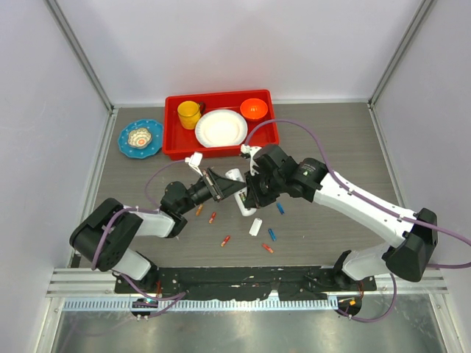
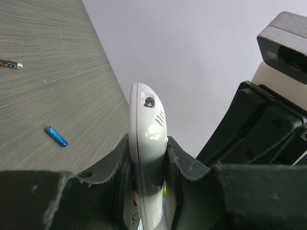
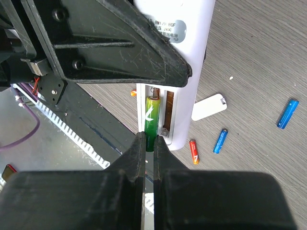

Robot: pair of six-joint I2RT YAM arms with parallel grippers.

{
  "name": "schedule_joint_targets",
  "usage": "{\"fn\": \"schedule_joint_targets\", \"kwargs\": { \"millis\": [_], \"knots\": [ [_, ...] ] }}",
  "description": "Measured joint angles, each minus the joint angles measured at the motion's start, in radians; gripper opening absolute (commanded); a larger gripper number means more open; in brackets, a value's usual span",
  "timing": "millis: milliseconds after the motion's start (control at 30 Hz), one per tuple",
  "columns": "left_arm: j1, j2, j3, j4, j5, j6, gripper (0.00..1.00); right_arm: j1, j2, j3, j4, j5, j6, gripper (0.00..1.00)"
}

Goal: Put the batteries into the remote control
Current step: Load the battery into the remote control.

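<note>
My left gripper [image 1: 219, 184] is shut on the white remote control [image 1: 241, 199] and holds it above the table, edge-on between its jaws in the left wrist view [image 2: 147, 139]. The remote's back [image 3: 192, 48] faces the right wrist camera with the recess open. A green battery [image 3: 152, 117] lies in the recess's left slot. My right gripper [image 3: 150, 142] is shut on its near end; in the top view the right gripper [image 1: 259, 193] is against the remote. Loose orange-red [image 3: 193, 151] and blue batteries [image 3: 220, 141] lie on the table.
The small white cover piece [image 1: 255, 226] lies on the table by several loose batteries [image 1: 225, 240]. A red tray [image 1: 173, 143] with a yellow cup [image 1: 189, 114], a white plate [image 1: 221, 128] and an orange bowl [image 1: 253, 109] stands behind. A blue dish [image 1: 140, 137] sits at the left.
</note>
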Motion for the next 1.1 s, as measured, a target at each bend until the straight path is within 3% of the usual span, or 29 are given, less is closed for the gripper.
{"fn": "schedule_joint_targets", "kwargs": {
  "millis": [1100],
  "knots": [
    [-0.052,-0.017,0.000,-0.018,-0.053,-0.003,0.00,0.000,0.011,0.000,0.000,0.017,0.010,0.01]
  ]
}}
